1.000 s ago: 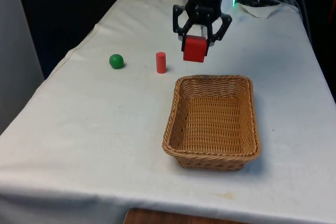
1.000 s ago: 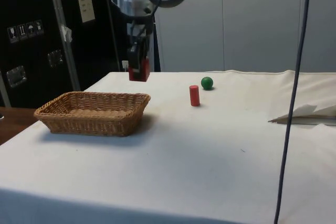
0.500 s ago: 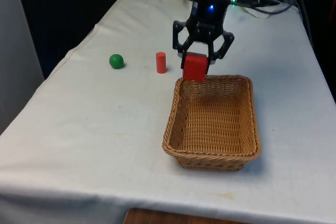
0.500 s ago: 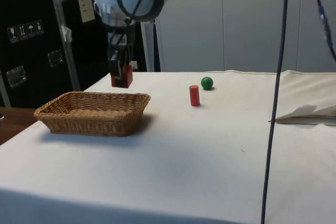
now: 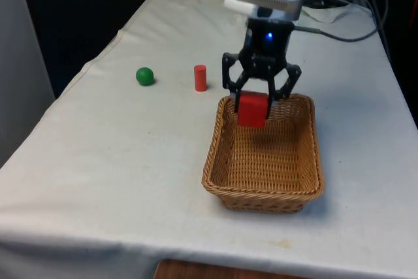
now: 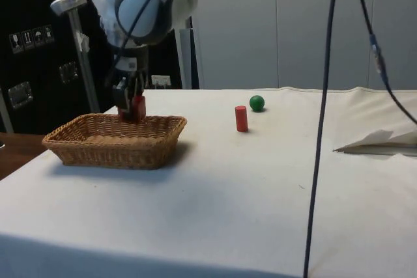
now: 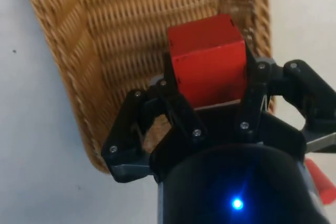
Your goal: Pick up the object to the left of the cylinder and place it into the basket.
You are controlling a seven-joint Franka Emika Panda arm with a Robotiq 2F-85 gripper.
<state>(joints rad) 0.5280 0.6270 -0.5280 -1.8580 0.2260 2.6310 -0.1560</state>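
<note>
Gripper clamped on red cube, hanging over far end of wicker basket. Red cylinder and green ball standing on cloth beyond.

White arm with grey joint bands, black screw-studded gripper.

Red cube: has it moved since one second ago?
Yes. The red cube, held in the gripper, has moved from beside the red cylinder to above the basket, and lower.
</note>
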